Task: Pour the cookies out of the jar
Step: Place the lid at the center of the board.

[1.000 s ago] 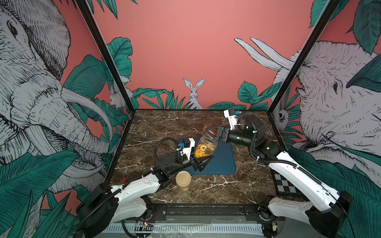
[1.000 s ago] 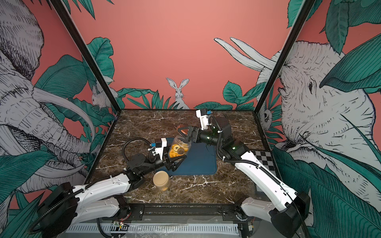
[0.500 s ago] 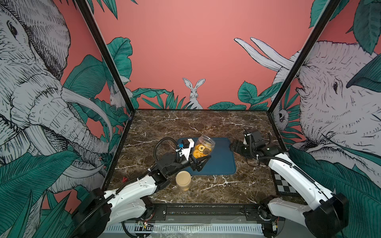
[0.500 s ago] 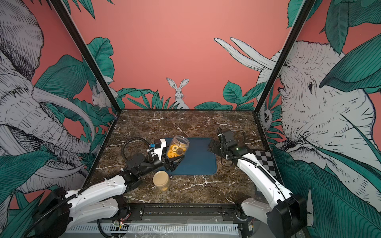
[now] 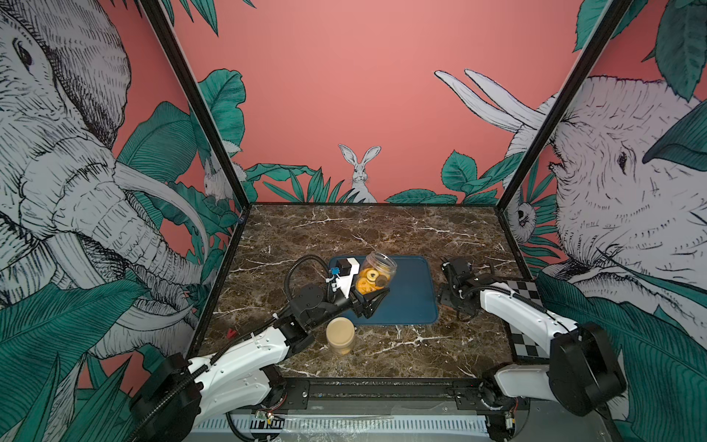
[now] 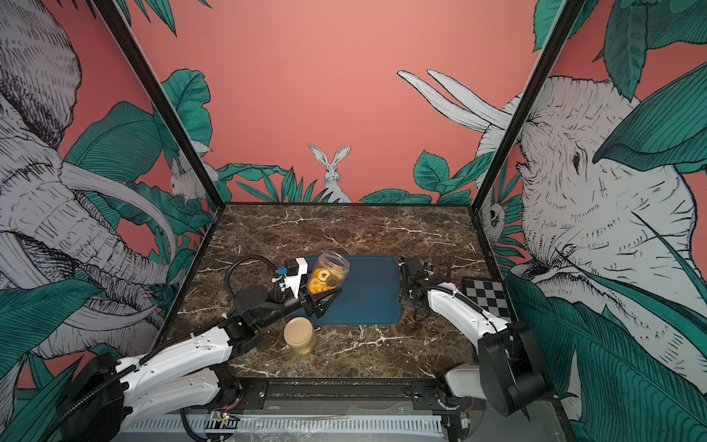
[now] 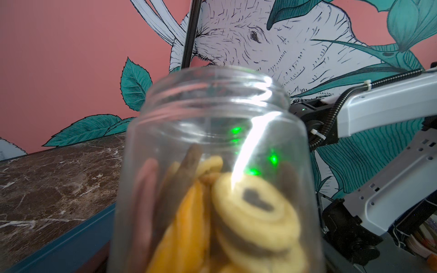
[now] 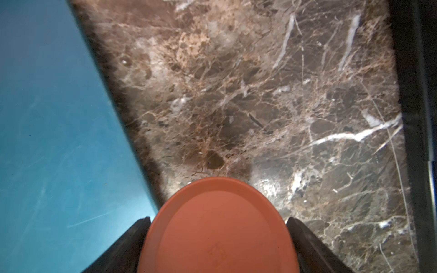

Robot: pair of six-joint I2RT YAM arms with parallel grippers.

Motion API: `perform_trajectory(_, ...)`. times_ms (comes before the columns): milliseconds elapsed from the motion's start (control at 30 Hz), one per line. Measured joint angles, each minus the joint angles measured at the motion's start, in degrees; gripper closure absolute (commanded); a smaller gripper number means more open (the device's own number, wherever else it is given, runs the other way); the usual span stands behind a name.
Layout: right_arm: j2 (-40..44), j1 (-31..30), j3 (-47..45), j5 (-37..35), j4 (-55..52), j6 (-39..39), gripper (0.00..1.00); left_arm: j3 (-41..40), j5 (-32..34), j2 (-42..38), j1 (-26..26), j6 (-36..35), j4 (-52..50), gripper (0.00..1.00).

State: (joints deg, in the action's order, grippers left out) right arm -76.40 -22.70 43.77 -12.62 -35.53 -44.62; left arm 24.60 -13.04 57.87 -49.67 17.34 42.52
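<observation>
Left arm (image 5: 245, 356) stretched forward, left hand (image 5: 370, 296) clamped, right hand (image 8: 218, 219) pointing down, gripping

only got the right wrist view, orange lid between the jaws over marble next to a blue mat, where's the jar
observer: The jar is held tilted in the left arm's jaws, over the blue mat, across it from your orange lid.
operator: is it open
observer: Yes, the left wrist view shows its mouth with no lid on it.
operator: cookies out yet
observer: No, the cookies are all inside the jar; none lie on the mat.
</observation>
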Motion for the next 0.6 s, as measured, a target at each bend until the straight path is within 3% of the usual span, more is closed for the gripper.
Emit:
perform_trajectory(100,-0.3,0.0,-2.1,-0.8,1.0,0.1,0.37,0.0,0.1,0.2,0.0,0.0,0.0,1.00)
perform_trajectory(367,-0.6,0.1,-3.9,-0.2,2.1,0.1,0.15,0.0,0.2,0.2,0.0,-0.4,-0.4,1.00)
perform_trajectory(433,-0.6,0.1,-3.9,0.0,2.0,0.0,0.05,0.0,0.2,0.2,0.0,-0.4,-0.4,1.00)
perform_trajectory(600,-0.5,0.1,-3.8,0.3,-0.7,-0.2,0.01,0.0,0.2,0.2,0.0,-0.4,-0.4,1.00)
